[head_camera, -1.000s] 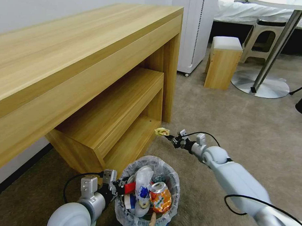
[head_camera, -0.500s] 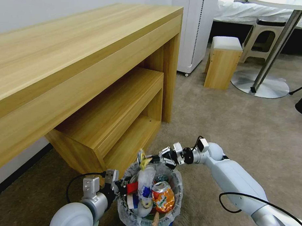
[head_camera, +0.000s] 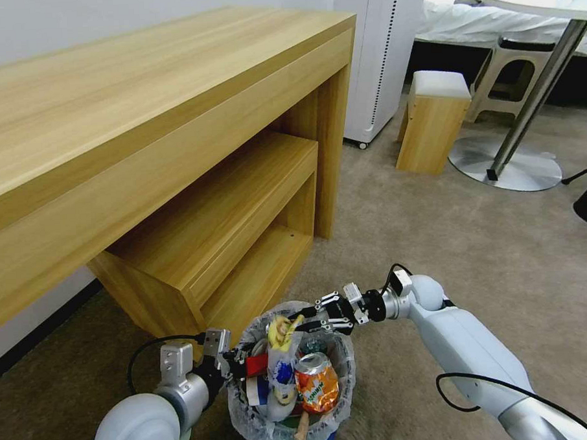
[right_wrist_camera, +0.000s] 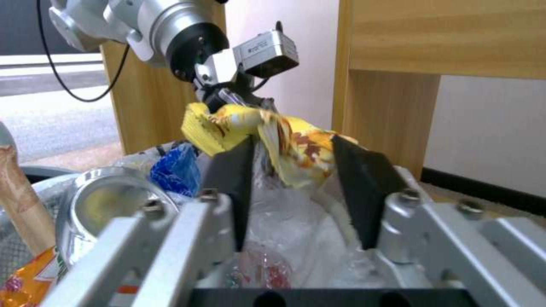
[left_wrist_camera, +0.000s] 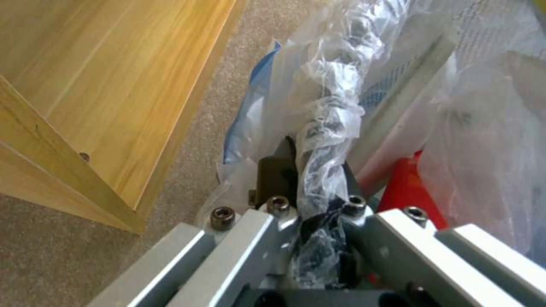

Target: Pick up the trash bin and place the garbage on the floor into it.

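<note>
The trash bin (head_camera: 247,413), lined with a crinkly clear bag, hangs low in the head view, and my left gripper (head_camera: 232,364) is shut on its left rim. In the left wrist view the left gripper (left_wrist_camera: 315,175) pinches the twisted bag and rim beside the wooden shelf. Garbage fills the bin: an orange can (head_camera: 315,382), a red cup (head_camera: 256,364), a white-blue wrapper (head_camera: 280,370) and a wooden stick (head_camera: 301,426). A yellow wrapper (head_camera: 282,329) is above the pile. My right gripper (head_camera: 309,318) hovers open over the bin, its pads (right_wrist_camera: 364,187) standing wide on either side of the yellow wrapper (right_wrist_camera: 284,140).
A wooden desk (head_camera: 174,154) with a low shelf stands close behind the bin on the left. Beige carpet (head_camera: 470,251) lies open to the right. Farther back are a wooden stool (head_camera: 432,120), a white cabinet (head_camera: 380,54) and a round table's metal base (head_camera: 512,168).
My right gripper swung the yellow wrapper from out over the carpet to above the bin, then its fingers spread. The wrapper is still between them. The left gripper kept hold of the bin.
</note>
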Controlling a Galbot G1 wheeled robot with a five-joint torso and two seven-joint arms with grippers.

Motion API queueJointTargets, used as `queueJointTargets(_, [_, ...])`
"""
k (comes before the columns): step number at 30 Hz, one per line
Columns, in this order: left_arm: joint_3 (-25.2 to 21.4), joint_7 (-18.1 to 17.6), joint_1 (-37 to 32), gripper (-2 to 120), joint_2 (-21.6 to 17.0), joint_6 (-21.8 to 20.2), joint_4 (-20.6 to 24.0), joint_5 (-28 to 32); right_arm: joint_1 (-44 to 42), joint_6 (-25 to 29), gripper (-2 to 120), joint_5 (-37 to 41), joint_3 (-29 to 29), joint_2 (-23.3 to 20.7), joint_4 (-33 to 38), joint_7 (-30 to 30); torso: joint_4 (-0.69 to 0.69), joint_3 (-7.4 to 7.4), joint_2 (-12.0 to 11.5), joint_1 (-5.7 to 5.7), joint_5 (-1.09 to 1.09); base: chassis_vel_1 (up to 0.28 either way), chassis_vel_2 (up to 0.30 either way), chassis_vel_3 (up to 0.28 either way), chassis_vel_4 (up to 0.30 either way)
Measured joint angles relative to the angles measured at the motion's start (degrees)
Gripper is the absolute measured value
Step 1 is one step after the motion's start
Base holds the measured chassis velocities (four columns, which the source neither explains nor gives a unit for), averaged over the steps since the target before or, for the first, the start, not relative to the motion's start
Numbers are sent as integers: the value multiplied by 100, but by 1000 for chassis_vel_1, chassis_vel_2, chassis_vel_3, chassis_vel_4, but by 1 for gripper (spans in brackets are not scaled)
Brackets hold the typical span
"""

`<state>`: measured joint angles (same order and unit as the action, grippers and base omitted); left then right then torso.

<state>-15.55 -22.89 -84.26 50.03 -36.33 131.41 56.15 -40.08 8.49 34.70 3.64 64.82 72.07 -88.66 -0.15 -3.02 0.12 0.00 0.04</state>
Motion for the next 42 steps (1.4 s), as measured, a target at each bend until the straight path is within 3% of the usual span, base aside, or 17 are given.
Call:
queueJointTargets(10, [-10, 8, 31, 0, -22, 0, -58, 23, 27, -6, 75, 424, 91, -94, 184, 28, 1, 0, -1, 0, 0, 0, 0, 0, 0])
queueJointTargets(13, [49, 6, 90, 0, 66, 0, -154, 30, 46, -120, 88, 1511, 160, -171, 387, 35, 1, 0, -1, 0, 1, 0, 0, 0, 0])
queueJointTargets(17, [173, -35, 224, 0, 203, 10, -321, 91, 49, -276, 99, 2093, 284, -312, 588, 40, 1, 0, -1, 0, 0, 0, 0, 0, 0])
queueJointTargets(27, [384, -97, 504, 0, 503, 4, -667, 245, -74, -275, 100, 2058, 395, -482, 684, 45, 0, 0, -1, 0, 1, 0, 0, 0, 0])
queueJointTargets(42, [580, -171, 782, 0, 889, 24, -1248, -7, -82, -204, 100, 1949, 396, -429, 605, 51, 1, 0, -1, 0, 0, 0, 0, 0, 0])
